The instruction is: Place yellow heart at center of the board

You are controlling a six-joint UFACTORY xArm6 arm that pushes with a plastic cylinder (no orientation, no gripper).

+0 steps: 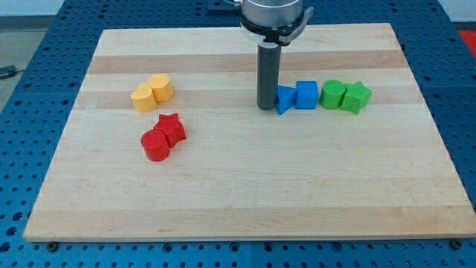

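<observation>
Two yellow blocks touch each other at the view's upper left: one (143,97) on the left that looks like the heart, and a hexagon-like one (161,87) to its right. My tip (267,108) is on the board near the middle top, far to the right of the yellow blocks. It stands right against the left side of the blue triangle (283,100).
A blue cube (306,94) sits right of the blue triangle. A green cylinder (332,94) and a green star (356,97) lie further right. A red star (171,128) and a red cylinder (156,144) sit below the yellow blocks. The wooden board (238,193) has blue perforated table around it.
</observation>
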